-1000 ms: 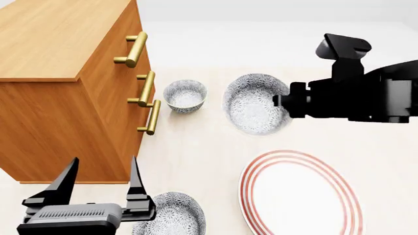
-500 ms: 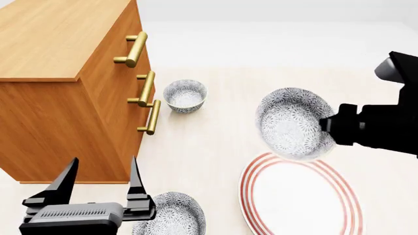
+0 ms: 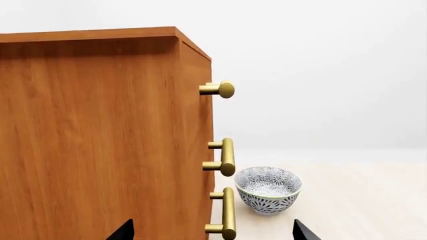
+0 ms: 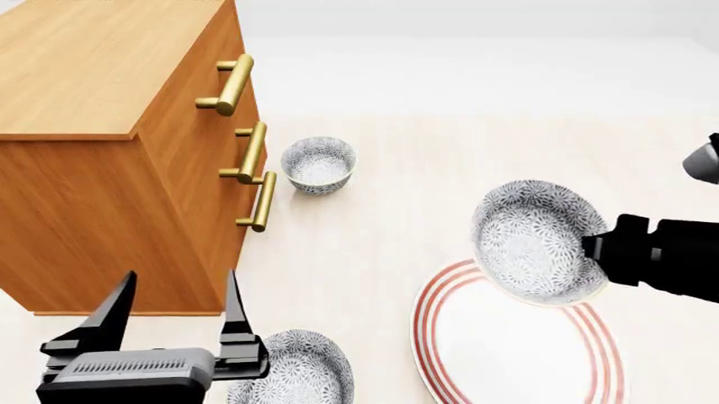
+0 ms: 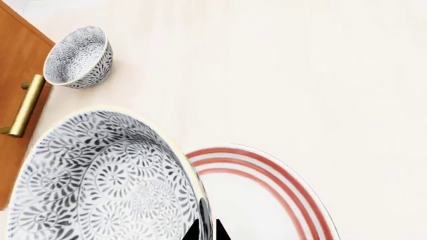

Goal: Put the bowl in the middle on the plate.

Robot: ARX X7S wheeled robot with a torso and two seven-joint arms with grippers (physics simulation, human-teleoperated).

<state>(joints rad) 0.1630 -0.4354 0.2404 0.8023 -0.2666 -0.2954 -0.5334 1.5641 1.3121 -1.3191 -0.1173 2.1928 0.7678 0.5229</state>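
Left tool point(image 4: 174, 313), nearest, idle with jaws spread, beside a near bowl point(image 4: 295, 369). The plate point(image 4: 511, 353) lies flat on the desk point(image 4: 371, 252). Above its far rim, right tool point(image 5: 206, 230) grips the bowl point(image 4: 537, 241) by its edge, tilted, airborne. Risk: released now, tilted and off-centre, it could tip or land on the rim. Far bowl point(image 4: 319, 164) sits by the cabinet point(image 4: 101, 126).
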